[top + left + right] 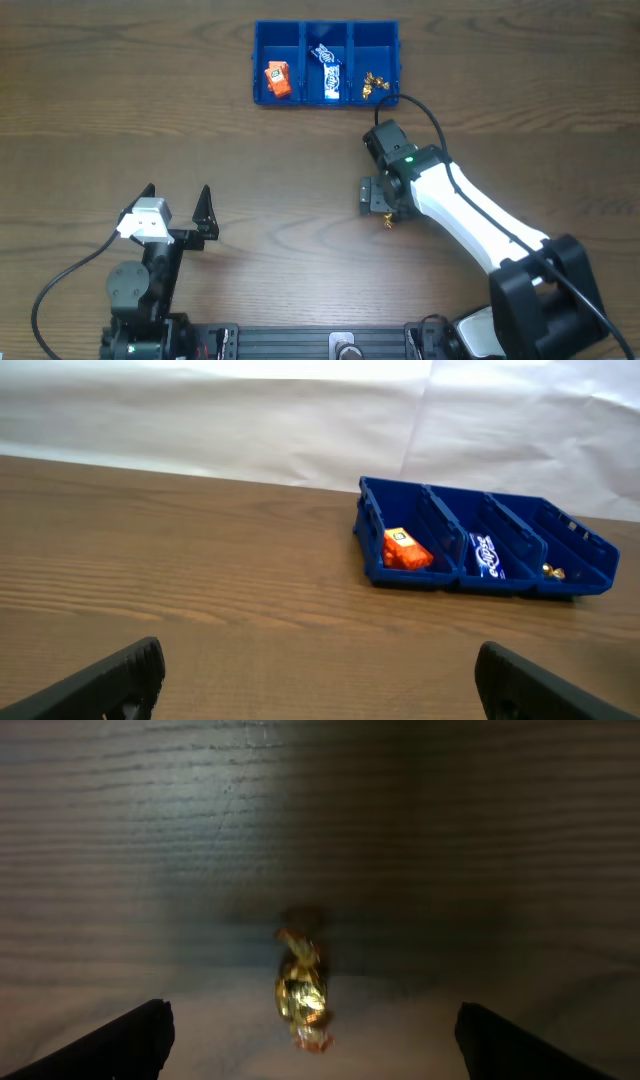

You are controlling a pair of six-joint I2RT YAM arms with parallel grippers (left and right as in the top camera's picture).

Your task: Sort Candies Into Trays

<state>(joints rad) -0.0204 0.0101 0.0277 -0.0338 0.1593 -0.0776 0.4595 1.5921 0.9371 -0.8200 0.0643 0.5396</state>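
A blue tray (258,60) sits at 12 o'clock: orange candy (277,80) in its 9 o'clock bin, blue candy (328,68) in the middle bin, gold candies (372,88) in the 3 o'clock bin. The right gripper (380,205) is at 4 o'clock, with a loose candy (386,222) showing at its 6 o'clock edge. The left gripper (177,197), at 8 o'clock, is spread wide.

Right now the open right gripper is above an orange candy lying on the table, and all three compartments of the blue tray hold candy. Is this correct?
Not quite. The candy under the open right gripper is gold, not orange; the right wrist view shows it on the table. All three compartments of the blue tray do hold candy.
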